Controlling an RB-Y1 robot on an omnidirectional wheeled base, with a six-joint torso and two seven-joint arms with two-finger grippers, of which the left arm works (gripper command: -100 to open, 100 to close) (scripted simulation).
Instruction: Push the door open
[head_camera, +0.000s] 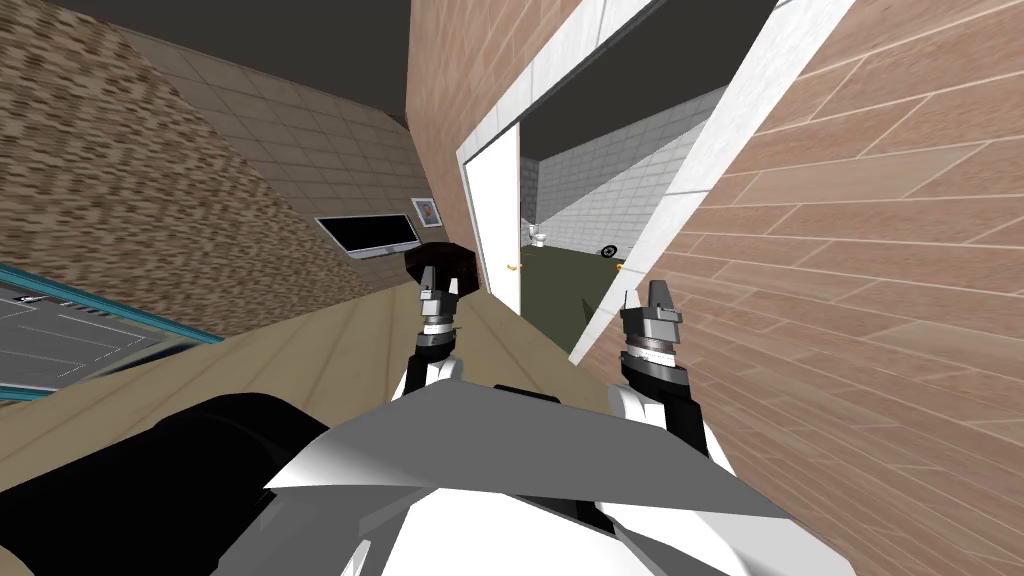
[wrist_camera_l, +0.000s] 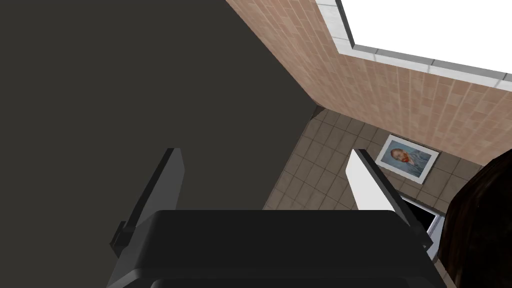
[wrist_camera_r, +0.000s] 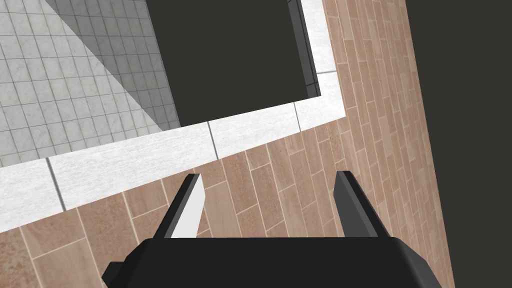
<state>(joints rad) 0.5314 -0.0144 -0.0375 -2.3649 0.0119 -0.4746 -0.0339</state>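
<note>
"White door (head_camera: 497, 215), where is it?"
"It is in front of me, a bit to my left. It stands open inside its white frame (head_camera: 700, 150). A toilet (head_camera: 538, 236) is far behind it."
"What are you holding?"
"Nothing. My left end effector (head_camera: 437, 283) and right end effector (head_camera: 645, 297) both have their fingers spread apart."

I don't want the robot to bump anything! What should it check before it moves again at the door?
1. Door open: ok, already swung inward.
2. Left gripper open and empty: ok.
3. Right gripper open and empty: ok.
4. Right gripper away from white door frame: cannot tell, it looks close.
5. Dark round thing by left gripper: cannot tell whether they touch.
</note>
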